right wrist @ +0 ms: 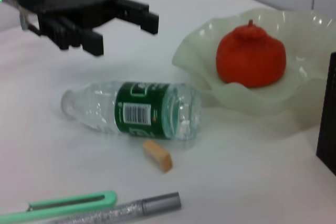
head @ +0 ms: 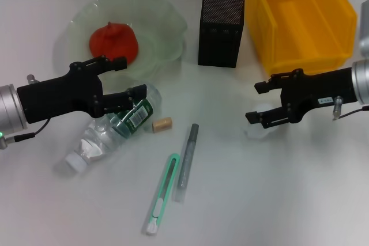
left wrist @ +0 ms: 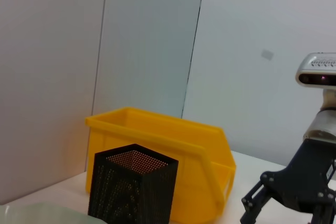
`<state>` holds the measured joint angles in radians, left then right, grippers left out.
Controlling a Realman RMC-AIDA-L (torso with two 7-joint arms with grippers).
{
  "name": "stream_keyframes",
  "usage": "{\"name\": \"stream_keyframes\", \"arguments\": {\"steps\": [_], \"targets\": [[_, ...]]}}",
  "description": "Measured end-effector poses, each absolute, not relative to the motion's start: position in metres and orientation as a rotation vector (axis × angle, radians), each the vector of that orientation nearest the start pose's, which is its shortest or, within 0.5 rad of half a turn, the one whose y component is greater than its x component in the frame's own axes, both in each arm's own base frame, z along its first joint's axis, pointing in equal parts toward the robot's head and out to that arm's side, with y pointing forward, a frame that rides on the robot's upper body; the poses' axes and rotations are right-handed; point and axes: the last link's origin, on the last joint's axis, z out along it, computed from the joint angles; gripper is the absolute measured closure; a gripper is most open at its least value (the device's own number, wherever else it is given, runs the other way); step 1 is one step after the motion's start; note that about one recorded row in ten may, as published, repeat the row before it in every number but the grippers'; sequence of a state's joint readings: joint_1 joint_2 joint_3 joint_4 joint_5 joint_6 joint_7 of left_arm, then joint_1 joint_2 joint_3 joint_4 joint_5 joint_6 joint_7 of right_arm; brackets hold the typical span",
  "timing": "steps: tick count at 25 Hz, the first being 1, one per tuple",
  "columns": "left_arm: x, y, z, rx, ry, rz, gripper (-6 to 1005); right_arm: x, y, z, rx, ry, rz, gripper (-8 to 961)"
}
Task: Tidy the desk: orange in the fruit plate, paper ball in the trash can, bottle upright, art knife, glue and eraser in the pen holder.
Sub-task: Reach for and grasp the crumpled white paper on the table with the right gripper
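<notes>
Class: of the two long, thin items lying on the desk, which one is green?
The art knife, green-cased; beside it, the glue is silvery grey with a dark cap.

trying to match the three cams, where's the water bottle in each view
Head view: bottle lies on its side under the left gripper.
Left wrist view: not in it.
Right wrist view: bottle lies on its side in the middle.
Shared landmark: fruit plate, holding the orange.

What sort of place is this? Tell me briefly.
Probably an office or lab desk set up for a tidying test: a white tabletop against plain wall panels, with a black mesh pen holder and a yellow plastic bin.
</notes>
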<state>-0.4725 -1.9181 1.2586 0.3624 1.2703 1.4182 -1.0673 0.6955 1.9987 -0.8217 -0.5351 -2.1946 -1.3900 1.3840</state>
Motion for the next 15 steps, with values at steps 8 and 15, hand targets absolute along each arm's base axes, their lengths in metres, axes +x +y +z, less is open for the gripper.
{"name": "stream_keyframes", "arguments": {"steps": [8, 15], "targets": [[-0.2831, 0.3233, -0.0013, -2.609, -0.505, -0.84, 168, 0.262, 0.3671, -0.0227, -2.896, 0.466, 0.154, 136], [-0.2806, 0.3256, -0.0012, -2.612, -0.498, -0.843, 172, 0.2652, 0.3657, -0.014, -2.886, 0.467, 0.16, 136]]}}
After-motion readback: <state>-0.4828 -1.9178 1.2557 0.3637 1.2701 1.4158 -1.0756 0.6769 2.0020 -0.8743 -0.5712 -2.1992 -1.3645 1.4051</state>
